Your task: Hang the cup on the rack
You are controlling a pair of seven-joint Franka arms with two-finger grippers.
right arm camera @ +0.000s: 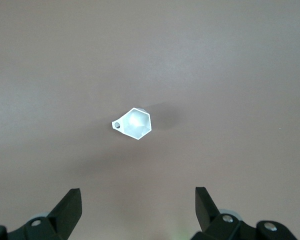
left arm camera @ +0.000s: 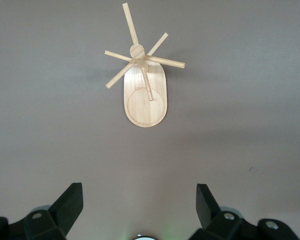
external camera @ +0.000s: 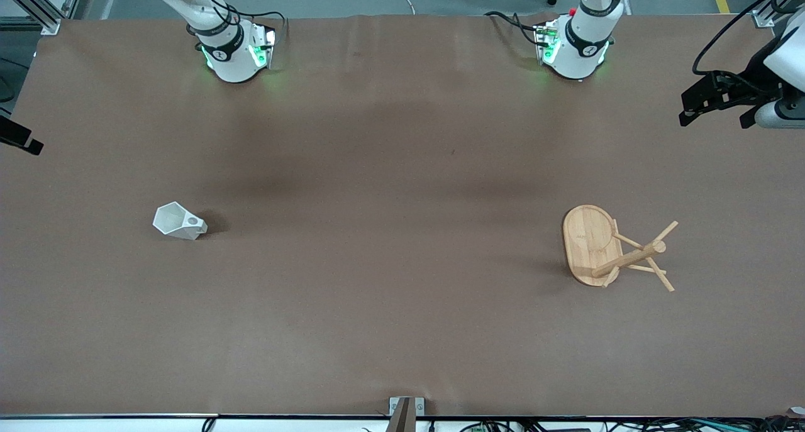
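While both arms hang high and wait at their own ends, you have the whole layout spread along the table (external camera: 390, 331), so read it from the right arm's end across. The right gripper (right arm camera: 138, 210) shows only at the edge of the front view, but its wrist view gives you both fingers spread wide with nothing between them, looking straight down on the cup (external camera: 179, 221). That cup stands upright with its mouth up at the right arm's end of the table, well apart from everything else, and its pierced handle tab (right arm camera: 116, 125) sticks out sideways from one facet. Judge the right arm as the nearer one for the pick. Crossing to the left arm's end, you find the rack (external camera: 613, 249) standing on its oval base (external camera: 588, 243), post up, pegs fanning out around the top. The left gripper (left arm camera: 140, 210) is likewise wide and empty, hovering high over the table with the rack in its wrist view. What the coming move turns on, as I judge it, is the tab's heading: the hole must end up lined along a peg's axis, so grip the cup body and leave the tab free.
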